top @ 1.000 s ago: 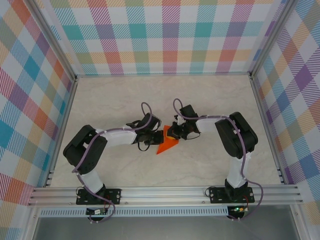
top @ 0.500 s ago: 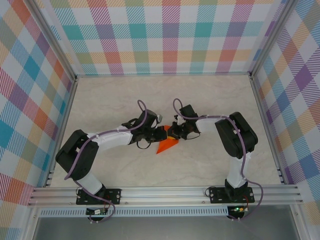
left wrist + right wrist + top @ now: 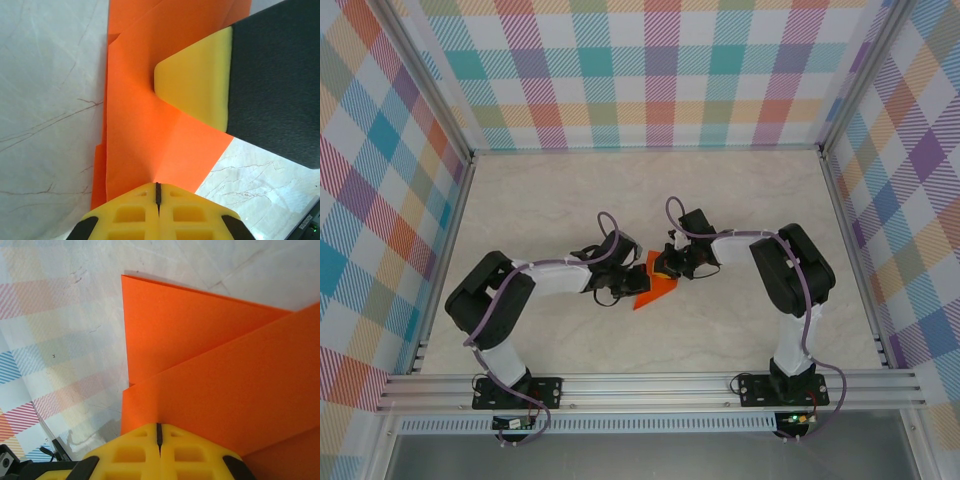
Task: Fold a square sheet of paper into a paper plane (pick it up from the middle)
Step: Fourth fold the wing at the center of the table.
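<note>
Square sheet of paper, already folded down to an orange wedge, lies flat near the middle of the worktop, between the two tools.

Left tool: fingers pressed together, no gap at the seam; the tip sits on the sheet's near edge in its own wrist view; cannot tell whether a layer is nipped or just pressed. Half a second ago this tool was pushed out toward 1 o'clock, over the far corner of the wedge; it has now drawn back toward 7 o'clock and rests at the sheet's 9 o'clock edge, about where it was a second ago.

Right tool: also fully closed, nothing visibly held; its yellow tip bears down on the sheet's 12 o'clock part; position unchanged over the second.

Sheet outline in the top view is unchanged; overlapping layers and a diagonal fold line show in both wrist views.

Reading: the out-and-back stroke looks like a pass along a crease with the right tool as anchor; this fold is probably set; the shape is not yet a narrow dart, so further folds remain.
</note>
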`<state>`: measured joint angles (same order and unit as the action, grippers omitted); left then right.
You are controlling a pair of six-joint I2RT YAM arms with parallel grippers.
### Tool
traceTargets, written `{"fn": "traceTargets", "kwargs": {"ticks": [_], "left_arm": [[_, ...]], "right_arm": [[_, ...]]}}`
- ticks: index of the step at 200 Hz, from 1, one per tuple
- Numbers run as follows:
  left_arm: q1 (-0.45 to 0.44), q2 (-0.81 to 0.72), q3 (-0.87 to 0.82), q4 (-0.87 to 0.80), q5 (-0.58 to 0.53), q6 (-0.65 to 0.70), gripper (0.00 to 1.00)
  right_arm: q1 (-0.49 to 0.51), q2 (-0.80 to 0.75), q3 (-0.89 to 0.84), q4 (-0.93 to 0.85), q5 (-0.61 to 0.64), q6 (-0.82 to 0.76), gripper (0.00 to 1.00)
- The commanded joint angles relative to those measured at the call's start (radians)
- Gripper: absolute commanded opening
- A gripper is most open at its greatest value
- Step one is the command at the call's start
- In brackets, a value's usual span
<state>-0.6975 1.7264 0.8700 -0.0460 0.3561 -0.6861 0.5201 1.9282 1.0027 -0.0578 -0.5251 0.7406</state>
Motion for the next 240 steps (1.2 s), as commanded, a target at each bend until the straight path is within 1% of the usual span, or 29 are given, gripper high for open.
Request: {"fn": "traceTargets", "kwargs": {"ticks": [1, 47, 73, 124, 160, 240], "left_arm": [[0.006, 0.015, -0.027, 0.012, 0.021, -0.019, 0.00], [0.006, 0.015, -0.057, 0.010, 0.004, -0.025, 0.00], [0.006, 0.014, -0.062, 0.018, 0.015, -0.030, 0.00], [0.006, -0.078, -0.080, 0.013, 0.056, -0.048, 0.00], [0.005, -0.116, -0.116, 0.006, 0.052, -0.058, 0.00], [0.005, -0.052, -0.131, 0.028, 0.058, -0.068, 0.00]], "right_arm": [[-0.002, 0.063, -0.018, -0.093, 0.110, -0.006, 0.00], [-0.002, 0.069, -0.016, -0.098, 0.112, -0.005, 0.00], [-0.002, 0.071, -0.016, -0.099, 0.114, -0.004, 0.00], [-0.002, 0.071, -0.013, -0.103, 0.114, -0.005, 0.00], [-0.002, 0.074, -0.015, -0.104, 0.113, -0.006, 0.00], [-0.002, 0.082, -0.009, -0.111, 0.114, -0.009, 0.00]]}}
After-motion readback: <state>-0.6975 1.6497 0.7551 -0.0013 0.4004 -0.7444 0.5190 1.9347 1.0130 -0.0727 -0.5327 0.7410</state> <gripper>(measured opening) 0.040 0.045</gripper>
